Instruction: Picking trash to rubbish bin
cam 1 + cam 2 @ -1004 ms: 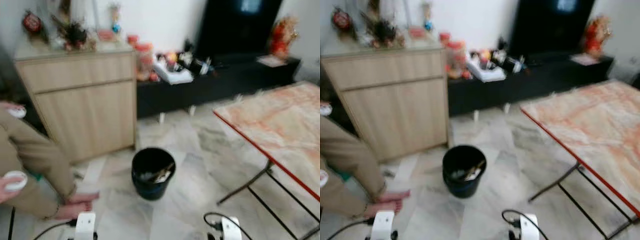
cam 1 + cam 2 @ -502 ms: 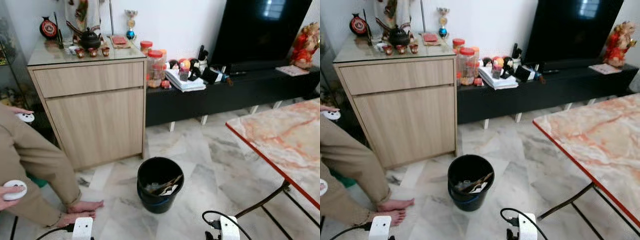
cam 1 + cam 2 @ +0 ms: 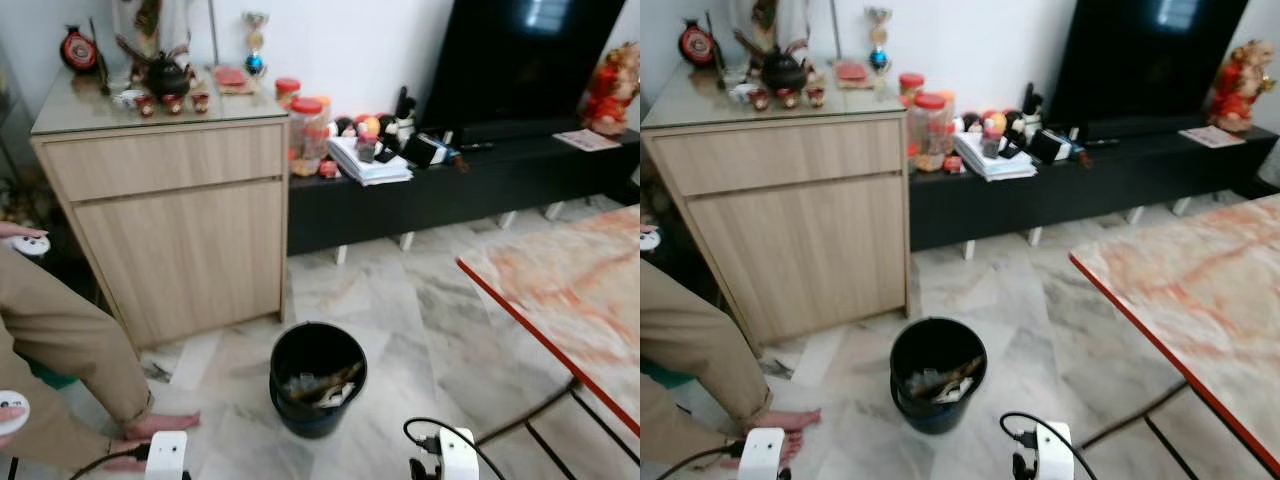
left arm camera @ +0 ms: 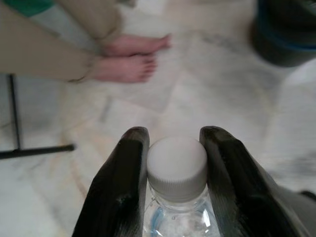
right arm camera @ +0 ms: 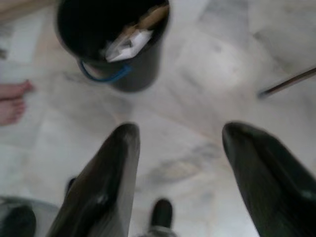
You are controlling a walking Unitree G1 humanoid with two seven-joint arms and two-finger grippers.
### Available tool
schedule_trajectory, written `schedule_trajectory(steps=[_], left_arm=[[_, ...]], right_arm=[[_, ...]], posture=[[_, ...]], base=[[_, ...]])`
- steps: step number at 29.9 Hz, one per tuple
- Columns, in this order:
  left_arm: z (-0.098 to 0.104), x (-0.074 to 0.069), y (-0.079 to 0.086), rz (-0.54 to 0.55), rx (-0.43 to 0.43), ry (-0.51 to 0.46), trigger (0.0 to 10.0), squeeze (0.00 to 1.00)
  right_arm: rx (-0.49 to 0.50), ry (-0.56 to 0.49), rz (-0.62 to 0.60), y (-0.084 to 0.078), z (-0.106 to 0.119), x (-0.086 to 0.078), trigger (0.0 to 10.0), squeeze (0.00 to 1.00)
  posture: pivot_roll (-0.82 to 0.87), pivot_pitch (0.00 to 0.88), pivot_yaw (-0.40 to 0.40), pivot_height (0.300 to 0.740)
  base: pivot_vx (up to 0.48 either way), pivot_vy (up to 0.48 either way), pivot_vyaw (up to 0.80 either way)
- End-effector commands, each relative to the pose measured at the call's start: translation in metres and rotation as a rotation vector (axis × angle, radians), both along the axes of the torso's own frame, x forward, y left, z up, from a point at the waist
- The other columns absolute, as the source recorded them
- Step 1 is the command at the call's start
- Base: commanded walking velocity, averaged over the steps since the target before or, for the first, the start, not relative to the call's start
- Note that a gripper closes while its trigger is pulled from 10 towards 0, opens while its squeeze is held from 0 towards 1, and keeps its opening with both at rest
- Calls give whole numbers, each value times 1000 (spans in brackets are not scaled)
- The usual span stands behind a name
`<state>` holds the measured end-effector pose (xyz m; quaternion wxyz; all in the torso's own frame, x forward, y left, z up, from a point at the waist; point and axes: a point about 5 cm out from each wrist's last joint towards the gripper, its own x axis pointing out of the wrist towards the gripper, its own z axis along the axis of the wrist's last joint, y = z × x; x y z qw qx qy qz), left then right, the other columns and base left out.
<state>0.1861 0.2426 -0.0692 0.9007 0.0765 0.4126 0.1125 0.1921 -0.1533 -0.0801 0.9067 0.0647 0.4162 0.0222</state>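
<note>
The left pincer (image 4: 177, 173) is clamped, both black fingers (image 4: 121, 187) pressing a bottle's white cap (image 4: 177, 165). The right pincer (image 5: 180, 177) hangs spread wide, gripping nothing.

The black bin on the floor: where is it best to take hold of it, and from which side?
Probably the rim of the black bin, from above. It stands upright with an open top, and the trash lies low inside. The empty right hand suits this; the left hand holds a bottle.

Bright, even indoor light; head views slightly soft, wrist views blurry (esp. backgrounds).
</note>
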Motion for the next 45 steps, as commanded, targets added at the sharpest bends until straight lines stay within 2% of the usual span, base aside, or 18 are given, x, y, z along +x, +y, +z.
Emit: schedule_trajectory(steps=[1,45], left_arm=[[0,4,-6,-11,-10,-7,10000,0],[1,5,-5,-11,-10,-9,10000,0]], right_arm=[[-19,-10,-9,-8,2,2,10000,0],[-14,-23,-3,-7,2,2,10000,0]], posture=[[144,0,-76,740],[150,0,-83,740]], base=[[326,0,0],[322,0,0]])
